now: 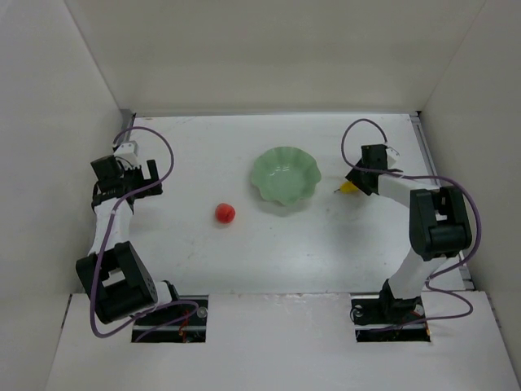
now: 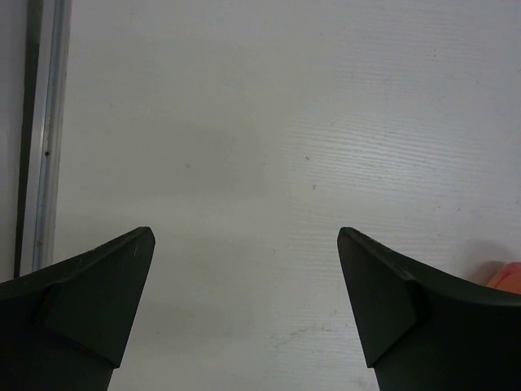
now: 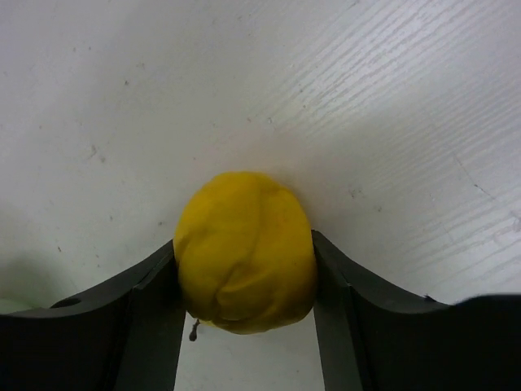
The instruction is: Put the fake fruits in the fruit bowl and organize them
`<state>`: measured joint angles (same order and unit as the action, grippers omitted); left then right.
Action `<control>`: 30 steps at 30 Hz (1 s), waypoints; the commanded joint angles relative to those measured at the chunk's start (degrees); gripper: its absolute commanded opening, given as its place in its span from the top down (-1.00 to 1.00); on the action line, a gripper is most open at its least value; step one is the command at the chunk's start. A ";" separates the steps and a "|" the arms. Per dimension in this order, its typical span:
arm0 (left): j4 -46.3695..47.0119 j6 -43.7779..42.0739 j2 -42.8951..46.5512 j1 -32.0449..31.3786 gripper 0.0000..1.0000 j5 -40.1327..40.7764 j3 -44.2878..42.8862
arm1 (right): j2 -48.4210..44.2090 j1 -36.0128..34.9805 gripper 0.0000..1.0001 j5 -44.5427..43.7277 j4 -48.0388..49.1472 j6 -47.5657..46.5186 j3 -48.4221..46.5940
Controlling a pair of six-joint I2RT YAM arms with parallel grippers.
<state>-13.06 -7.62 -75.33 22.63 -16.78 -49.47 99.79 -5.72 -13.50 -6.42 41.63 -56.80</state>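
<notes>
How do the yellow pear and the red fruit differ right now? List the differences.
The yellow pear is clamped in the right gripper; the red fruit lies free, untouched. The pear sits right of the fruit bowl, the red fruit left of it. The pear looks lumpy, the red fruit round. Both are outside the bowl.

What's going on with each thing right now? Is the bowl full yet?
fruit bowl: upright, empty.
red apple: loose on the table, outside the bowl, nothing touching it.
yellow pear: pinched on both sides by the right end effector, outside the bowl.
right end effector: shut on the yellow pear.
left end effector: open, holding nothing.
</notes>
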 commanded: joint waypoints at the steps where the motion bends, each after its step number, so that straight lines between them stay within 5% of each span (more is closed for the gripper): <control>1: 1.81 -0.82 2.56 0.62 -1.00 -1.07 0.69 | -1.78 -0.48 0.17 -0.22 -0.27 -1.80 -1.30; 5: 1.81 -0.82 2.21 0.35 -1.00 -1.15 0.61 | -6.70 -2.05 0.62 -1.53 -0.44 -6.02 -2.70; 15: 1.98 -0.82 1.94 0.00 -1.00 -1.15 0.61 | -9.45 -23.58 0.50 -10.59 2.98 -17.89 -12.11; 18: 1.99 -0.82 2.29 0.00 -1.00 -1.15 0.87 | -4.01 -27.01 0.30 -8.05 2.73 -17.98 -15.35; 25: 1.99 -0.82 2.73 0.18 -1.00 -1.15 1.05 | 1.38 -29.48 -1.00 -1.01 -0.35 -21.40 -22.92; 30: 1.99 -0.82 2.73 0.09 -1.00 -1.15 1.05 | -3.45 -34.83 -1.00 2.67 3.76 -31.14 -22.05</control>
<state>-13.04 -7.75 -74.74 22.81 -16.80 -49.43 101.89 -36.23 -14.98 -7.88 18.11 -76.09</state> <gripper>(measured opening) 0.997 0.998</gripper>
